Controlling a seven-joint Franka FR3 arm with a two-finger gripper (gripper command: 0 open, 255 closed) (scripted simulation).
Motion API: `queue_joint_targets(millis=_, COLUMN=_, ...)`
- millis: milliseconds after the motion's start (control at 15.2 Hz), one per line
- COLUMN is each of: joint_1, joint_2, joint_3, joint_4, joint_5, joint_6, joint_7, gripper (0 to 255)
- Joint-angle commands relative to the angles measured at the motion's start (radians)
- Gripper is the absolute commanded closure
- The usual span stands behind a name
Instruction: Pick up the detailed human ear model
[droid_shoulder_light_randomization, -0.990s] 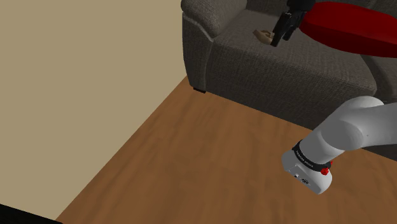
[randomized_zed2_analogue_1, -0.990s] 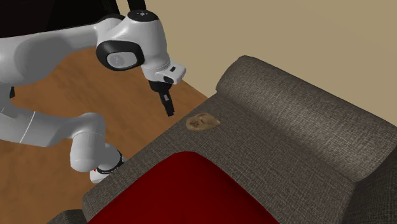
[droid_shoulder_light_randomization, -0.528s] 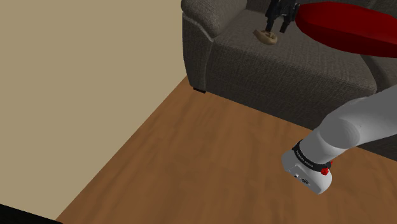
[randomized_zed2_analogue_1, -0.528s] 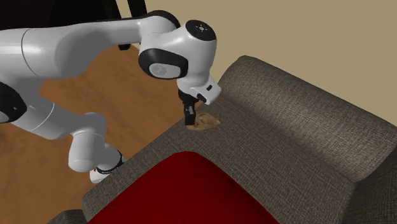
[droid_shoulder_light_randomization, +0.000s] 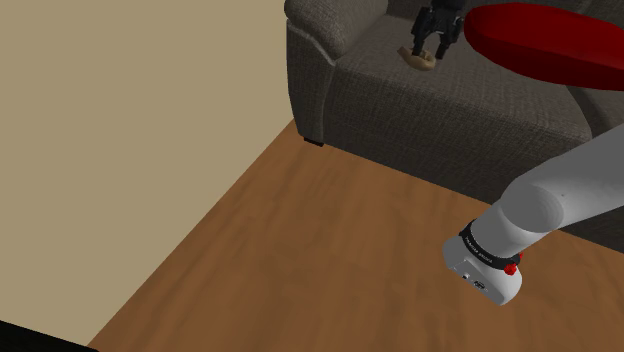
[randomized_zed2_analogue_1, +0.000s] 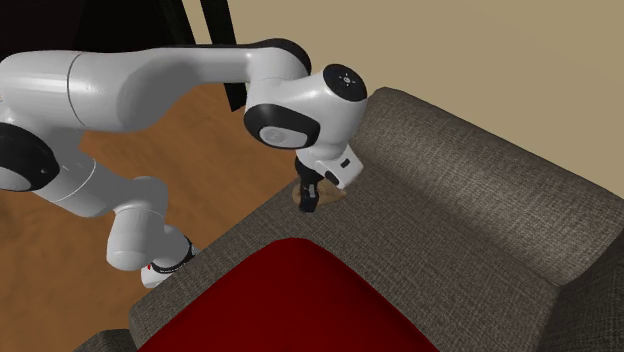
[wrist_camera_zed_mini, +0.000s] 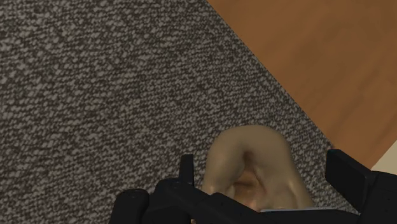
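Wrist view: the tan ear model (wrist_camera_zed_mini: 254, 168) lies on the grey sofa seat (wrist_camera_zed_mini: 95, 95), near its front edge, with the wooden floor (wrist_camera_zed_mini: 318, 57) beyond. The jaws are released and straddle it, one finger on each side, neither touching. We judge the approach done; closing and lifting remain.

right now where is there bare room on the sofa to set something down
Bare: the sofa seat on the side of the ear away from the red cushion, and the wooden floor in front. Crowded: where the open claw straddles the ear, close to that cushion.
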Motion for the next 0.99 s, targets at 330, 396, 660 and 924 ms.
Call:
queue_joint_targets(millis=330, joint_1=0.0, joint_2=-0.007, joint_3=0.001, joint_4=-0.041, joint_5=-0.001, joint_6=0.034, joint_7=-0.003, gripper=255)
queue_joint_targets(millis=396, joint_1=0.0, joint_2=-0.007, joint_3=0.001, joint_4=-0.041, joint_5=-0.001, joint_6=0.034, joint_7=-0.003, gripper=255)
queue_joint_targets(millis=660, joint_1=-0.001, joint_2=-0.008, joint_3=0.001, joint_4=-0.043, joint_5=-0.001, joint_6=0.035, joint_7=-0.003, gripper=255)
queue_joint_targets(millis=924, joint_1=-0.001, joint_2=-0.006, joint_3=0.0, joint_4=-0.013, joint_5=-0.001, joint_6=0.007, joint_7=-0.001, gripper=255)
